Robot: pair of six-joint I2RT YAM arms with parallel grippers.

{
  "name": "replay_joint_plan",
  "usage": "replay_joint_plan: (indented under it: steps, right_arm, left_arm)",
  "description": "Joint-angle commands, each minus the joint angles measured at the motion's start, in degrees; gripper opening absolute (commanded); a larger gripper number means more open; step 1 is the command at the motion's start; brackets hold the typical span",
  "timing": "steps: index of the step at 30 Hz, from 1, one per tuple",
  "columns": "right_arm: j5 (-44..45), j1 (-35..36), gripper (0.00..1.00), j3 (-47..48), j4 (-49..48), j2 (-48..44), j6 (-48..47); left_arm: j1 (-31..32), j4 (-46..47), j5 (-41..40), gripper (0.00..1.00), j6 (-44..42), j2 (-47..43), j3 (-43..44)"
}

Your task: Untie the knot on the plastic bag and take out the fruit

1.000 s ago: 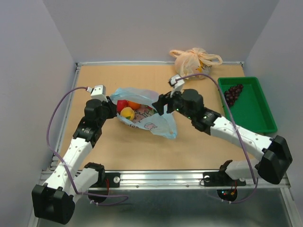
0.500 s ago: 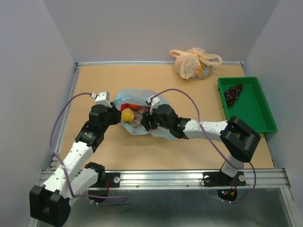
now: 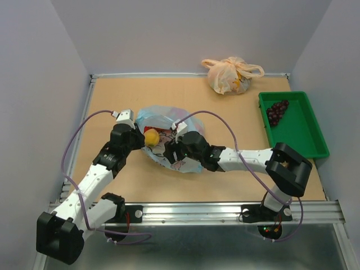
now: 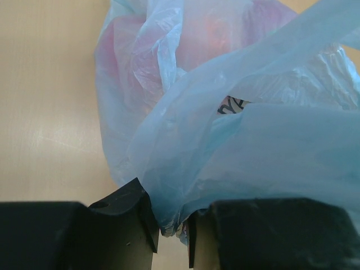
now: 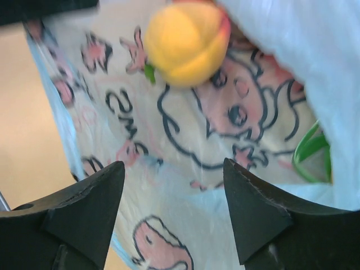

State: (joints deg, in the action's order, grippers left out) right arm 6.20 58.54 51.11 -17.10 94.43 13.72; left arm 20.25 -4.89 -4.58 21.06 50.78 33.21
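The light blue plastic bag (image 3: 181, 162) with its cartoon print lies mid-table, mouth gaping to the left. Its knot is out of view. My left gripper (image 4: 173, 228) is shut on a bunched fold of the bag's rim (image 4: 185, 169), seen from above at the bag's left edge (image 3: 136, 136). A yellow-peach fruit (image 3: 151, 136) sits in the mouth and shows in the right wrist view (image 5: 185, 42) too. My right gripper (image 5: 174, 174) hangs open just above the printed plastic (image 5: 185, 140), short of that fruit. A green tip (image 5: 312, 147) pokes out at the right. Dark grapes (image 3: 277, 111) lie in the tray.
A green tray (image 3: 306, 140) stands at the right edge. A tied peach-orange bag (image 3: 229, 76) rests at the back right. My right arm (image 3: 242, 157) stretches across the table's middle towards the blue bag. Grey walls close the table's sides and back.
My right arm has swung from the bag's right side down over it, and the bag's back flap now hides the orange fruit and most of the red one. The left gripper shifted slightly right, still holding the rim.
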Motion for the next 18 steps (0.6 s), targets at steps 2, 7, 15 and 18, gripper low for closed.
replay_joint_plan:
  steps: [2, 7, 15, 18]
  right_arm:
    - [5.49, 0.08, 0.80, 7.50, -6.19, 2.32, 4.82]
    - [8.73, 0.08, 0.92, 12.51, -11.10, 10.40, 13.33]
    - [17.18, -0.01, 1.00, 16.99, -17.61, 19.55, 23.28]
    - [18.15, -0.01, 1.00, 18.14, -19.98, 21.40, 25.30]
  left_arm:
    - [0.23, -0.30, -0.43, 0.30, -0.84, -0.07, 0.27]
    - [0.32, -0.21, -0.17, 0.30, -0.67, -0.60, 0.27]
    - [0.23, 0.67, 0.71, 0.30, -0.93, -1.13, 0.19]
    - [0.23, 0.84, 0.97, 0.30, -0.93, -0.86, 0.19]
